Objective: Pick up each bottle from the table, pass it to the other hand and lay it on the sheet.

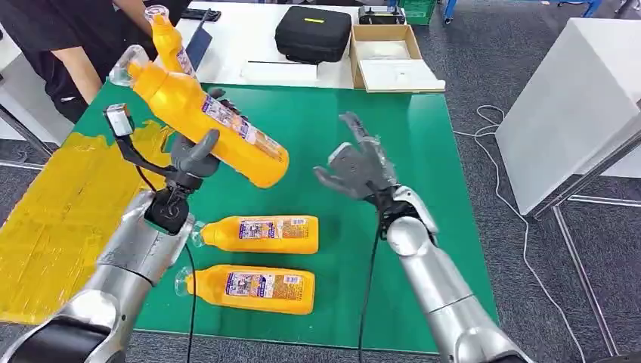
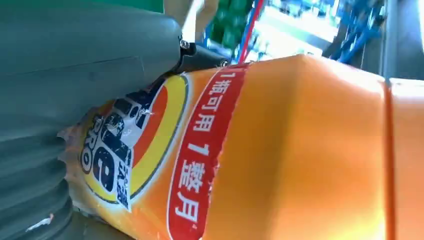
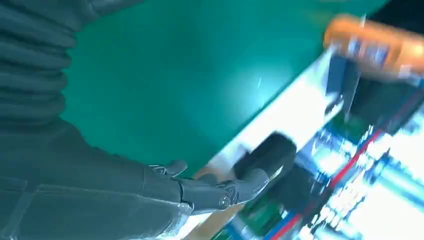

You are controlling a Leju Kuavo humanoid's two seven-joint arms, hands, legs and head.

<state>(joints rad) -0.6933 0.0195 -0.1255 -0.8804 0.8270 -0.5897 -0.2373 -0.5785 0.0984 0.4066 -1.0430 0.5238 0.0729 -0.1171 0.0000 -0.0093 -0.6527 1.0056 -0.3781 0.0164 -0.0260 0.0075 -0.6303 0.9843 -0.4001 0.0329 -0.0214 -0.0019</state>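
My left hand (image 1: 193, 155) grips an orange bottle (image 1: 204, 113) and holds it tilted above the green mat (image 1: 378, 98), clear cap up and to the far left. Its label fills the left wrist view, where the bottle (image 2: 300, 150) lies against my left hand (image 2: 75, 75). My right hand (image 1: 355, 166) is open with fingers spread, just right of the bottle's base and apart from it; the right hand (image 3: 220, 192) hangs over the mat. Two more orange bottles (image 1: 261, 233) (image 1: 249, 289) lie side by side on the mat near me. The yellow sheet (image 1: 60, 219) covers the table's left part.
A person in black stands at the far left, with another orange bottle (image 1: 168, 39) upright by their arm. A black case (image 1: 314, 34) and an open cardboard box (image 1: 389, 57) sit on the white table behind. A white block (image 1: 574, 98) and cables are at the right.
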